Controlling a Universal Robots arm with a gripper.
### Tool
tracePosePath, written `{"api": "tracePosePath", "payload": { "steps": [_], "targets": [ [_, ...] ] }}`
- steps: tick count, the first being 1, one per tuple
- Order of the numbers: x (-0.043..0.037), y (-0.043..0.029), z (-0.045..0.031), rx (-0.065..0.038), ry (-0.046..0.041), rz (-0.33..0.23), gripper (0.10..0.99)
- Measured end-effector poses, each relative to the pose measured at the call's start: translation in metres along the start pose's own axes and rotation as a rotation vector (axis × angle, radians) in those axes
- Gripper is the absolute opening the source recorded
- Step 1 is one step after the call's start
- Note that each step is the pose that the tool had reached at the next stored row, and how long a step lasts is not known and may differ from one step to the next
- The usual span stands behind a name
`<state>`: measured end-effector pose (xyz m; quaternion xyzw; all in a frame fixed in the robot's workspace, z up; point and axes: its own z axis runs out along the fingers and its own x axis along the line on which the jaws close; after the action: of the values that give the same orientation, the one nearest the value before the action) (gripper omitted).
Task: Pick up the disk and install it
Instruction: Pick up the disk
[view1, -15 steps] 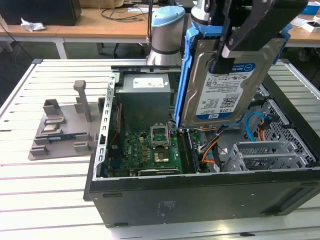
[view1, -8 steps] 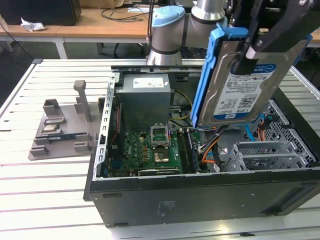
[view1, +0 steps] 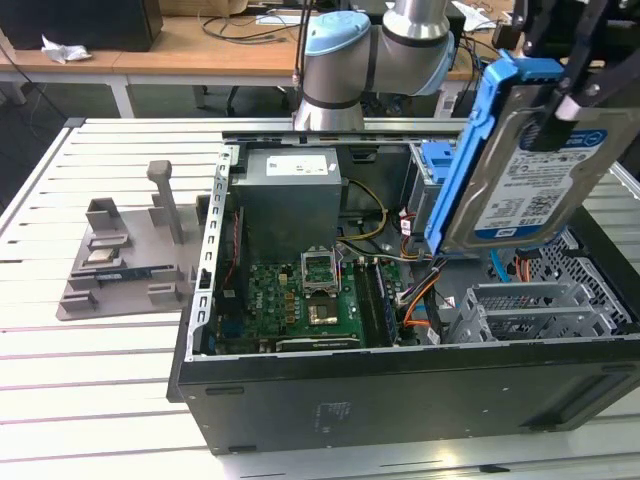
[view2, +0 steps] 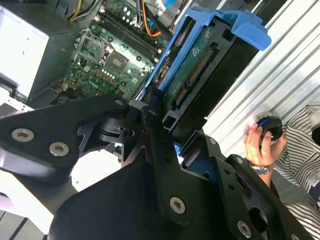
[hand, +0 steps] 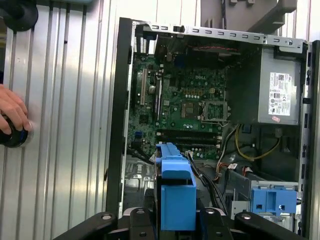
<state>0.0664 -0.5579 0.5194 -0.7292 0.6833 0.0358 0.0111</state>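
The disk (view1: 540, 170), silver-grey with a blue-and-white label and blue side rails, hangs tilted on edge above the open computer case (view1: 400, 390), at the exterior view's right. My gripper (view1: 565, 112) is shut on its upper end. The second wrist view has the disk (view2: 200, 65) seen from its underside, clamped between the black fingers (view2: 150, 117) of the gripper (view2: 170, 131). Its blue rail (hand: 175, 192) stands out from the gripper (hand: 175, 222) in the first wrist view, over the case's motherboard (hand: 190, 105).
Inside the case are a grey power supply (view1: 290, 195), a motherboard (view1: 310, 295), a grey drive cage (view1: 530, 310) and a blue bracket (view1: 437, 165). A grey fixture (view1: 130, 260) stands on the slatted table (view1: 90, 370). A person's hand (view2: 260, 142) rests on a black knob.
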Motion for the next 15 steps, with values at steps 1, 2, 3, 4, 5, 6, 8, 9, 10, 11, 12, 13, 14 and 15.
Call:
{"api": "tracePosePath", "payload": {
  "steps": [1,2,3,4,5,6,8,9,10,11,12,13,14,15],
  "targets": [
    [0.0003,-0.0034,0.0003,0.000,-0.0001,0.000,0.365],
    [0.0005,-0.0069,0.0006,0.000,-0.0001,0.000,0.365],
    [0.0009,-0.0124,0.0010,-0.001,0.0001,0.000,0.365],
    [0.0012,-0.0158,0.0013,-0.001,0.0001,0.000,0.365],
    [0.0015,-0.0208,0.0021,-0.001,0.0000,0.001,0.365],
    [0.0018,-0.0223,0.0041,0.000,-0.0001,0.015,0.365],
    [0.0020,-0.0224,0.0066,0.003,-0.0016,0.051,0.365],
    [0.0021,-0.0226,0.0077,0.004,-0.0021,0.069,0.365],
    [0.0021,-0.0236,0.0082,0.004,-0.0023,0.074,0.365],
    [0.0024,-0.0272,0.0086,0.004,-0.0019,0.078,0.365],
    [0.0028,-0.0319,0.0093,0.005,-0.0017,0.080,0.365],
    [0.0030,-0.0348,0.0096,0.005,-0.0017,0.080,0.365],
    [0.0032,-0.0380,0.0100,0.005,-0.0017,0.081,0.365],
    [0.0036,-0.0437,0.0105,0.005,-0.0016,0.082,0.365]
  ]
}}
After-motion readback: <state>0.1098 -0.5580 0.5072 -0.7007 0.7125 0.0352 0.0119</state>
